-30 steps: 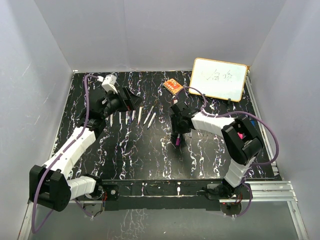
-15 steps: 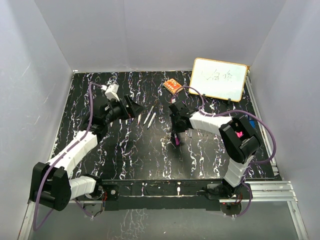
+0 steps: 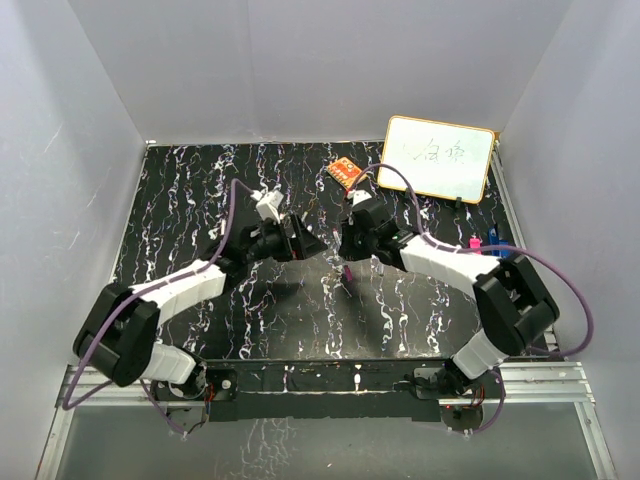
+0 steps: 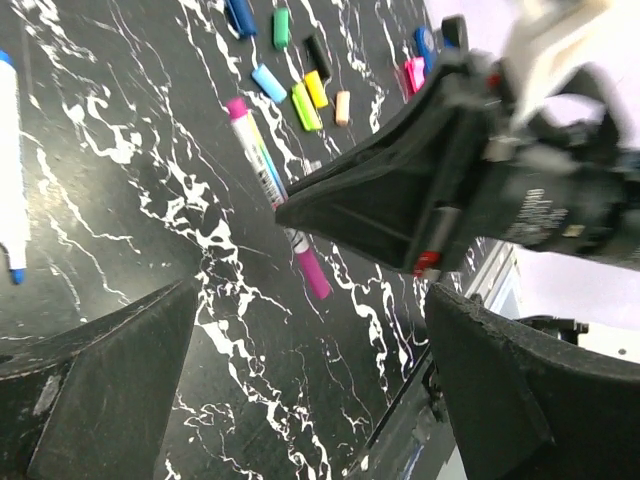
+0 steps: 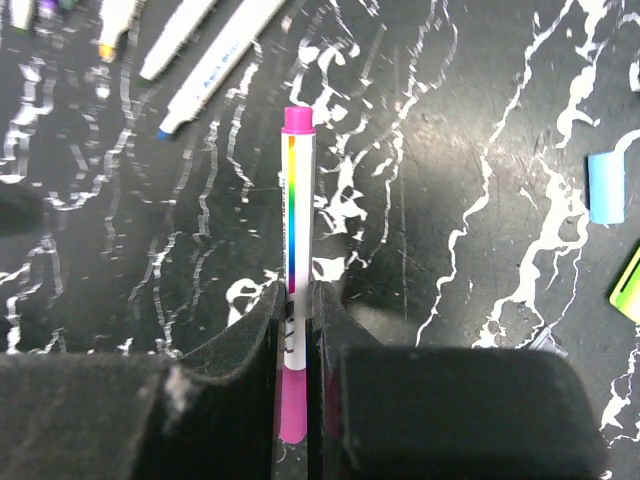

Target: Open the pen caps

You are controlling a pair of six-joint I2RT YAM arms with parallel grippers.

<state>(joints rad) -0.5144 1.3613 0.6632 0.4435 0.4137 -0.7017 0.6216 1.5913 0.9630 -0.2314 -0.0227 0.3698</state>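
Observation:
My right gripper [image 5: 296, 296] is shut on a white marker [image 5: 294, 200] with a pink cap [image 5: 292, 405] at its near end and a pink tip end [image 5: 297, 118]. It holds the marker low over the table centre [image 3: 346, 262]. My left gripper [image 4: 310, 380] is open and empty, facing the right gripper [image 4: 400, 190] and the held marker [image 4: 262, 170], a short way from it. In the top view the left gripper [image 3: 313, 244] is just left of the right one. Several loose caps lie beyond: blue [image 4: 240, 15], green [image 4: 282, 25], black [image 4: 317, 55], light blue [image 4: 268, 82], yellow [image 4: 315, 88], orange [image 4: 342, 107].
Uncapped white markers [image 5: 215, 55] lie to the left, one with a blue tip [image 4: 10, 170]. A light blue cap [image 5: 604, 185] lies right of the held marker. A whiteboard [image 3: 438, 158] and an orange notebook [image 3: 346, 171] stand at the back. Pink and blue clips [image 3: 490, 243] lie right.
My left arm has swung right, from over the row of markers to just beside the right gripper. My right gripper has turned and drawn slightly toward the centre after closing on the pink-capped marker and lifting it.

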